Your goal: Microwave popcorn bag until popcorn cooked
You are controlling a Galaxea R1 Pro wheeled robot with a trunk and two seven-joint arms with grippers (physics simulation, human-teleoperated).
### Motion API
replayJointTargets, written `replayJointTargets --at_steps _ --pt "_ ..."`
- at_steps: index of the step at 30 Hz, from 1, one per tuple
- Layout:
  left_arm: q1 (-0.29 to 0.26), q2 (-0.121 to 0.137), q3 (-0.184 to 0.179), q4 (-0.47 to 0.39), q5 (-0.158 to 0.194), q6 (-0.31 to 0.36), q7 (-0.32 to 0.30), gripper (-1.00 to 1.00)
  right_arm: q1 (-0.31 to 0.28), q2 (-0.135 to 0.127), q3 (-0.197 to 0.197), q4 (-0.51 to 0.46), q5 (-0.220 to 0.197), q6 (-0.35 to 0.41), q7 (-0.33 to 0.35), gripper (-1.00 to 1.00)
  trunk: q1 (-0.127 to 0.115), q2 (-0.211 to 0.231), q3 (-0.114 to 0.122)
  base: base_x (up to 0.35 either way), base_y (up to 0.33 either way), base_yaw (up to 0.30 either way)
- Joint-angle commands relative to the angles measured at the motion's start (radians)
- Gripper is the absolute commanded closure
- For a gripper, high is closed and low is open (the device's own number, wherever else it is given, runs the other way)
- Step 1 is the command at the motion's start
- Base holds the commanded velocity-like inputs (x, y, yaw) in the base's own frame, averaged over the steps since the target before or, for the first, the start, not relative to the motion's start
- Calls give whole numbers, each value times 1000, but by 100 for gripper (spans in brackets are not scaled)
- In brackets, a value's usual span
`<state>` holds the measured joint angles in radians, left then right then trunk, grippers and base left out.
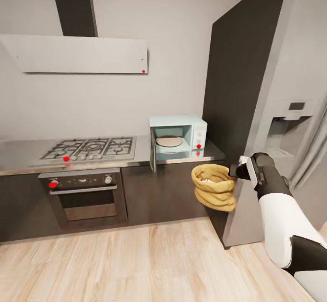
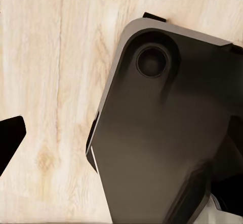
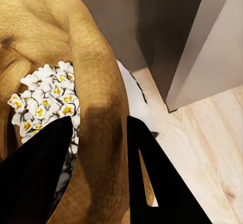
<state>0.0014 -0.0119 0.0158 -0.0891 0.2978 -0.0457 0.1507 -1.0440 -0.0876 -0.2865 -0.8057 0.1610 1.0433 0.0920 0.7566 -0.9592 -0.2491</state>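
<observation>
Popcorn bag (image 1: 213, 187), soft and light, is pinched at its rolled rim by right tool (image 3: 96, 178), below the open microwave (image 1: 178, 137); left tool state cannot be told.

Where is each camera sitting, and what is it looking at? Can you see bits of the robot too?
Head view: up on the robot's head, facing the kitchen wall with the microwave, its door open, on the countertop; the right arm holds the popcorn bag out.
Left wrist view: on the left arm, looking down at the wooden floor and a dark part of the robot.
Right wrist view: on the right arm, looking along the right claw, which pinches the bag's rim, popcorn inside.
Shared: head and right wrist views both show the bag.
</observation>
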Motion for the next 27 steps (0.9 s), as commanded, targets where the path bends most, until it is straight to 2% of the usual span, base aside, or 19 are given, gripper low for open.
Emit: replayJointTargets --at_steps 1,11,27 --pt "0 0 1 -1 4 -2 3 -100 -1 0 -2 -1 9 4 9 100 0 -1 -2 0 0 268" --pt "0 0 1 -1 4 -2 3 -100 -1 0 -2 -1 9 4 9 100 0 -1 -5 0 0 253" --pt "0 0 1 -1 4 -3 3 -100 -1 -1 -3 -1 8 4 24 100 0 -1 -6 0 0 9"
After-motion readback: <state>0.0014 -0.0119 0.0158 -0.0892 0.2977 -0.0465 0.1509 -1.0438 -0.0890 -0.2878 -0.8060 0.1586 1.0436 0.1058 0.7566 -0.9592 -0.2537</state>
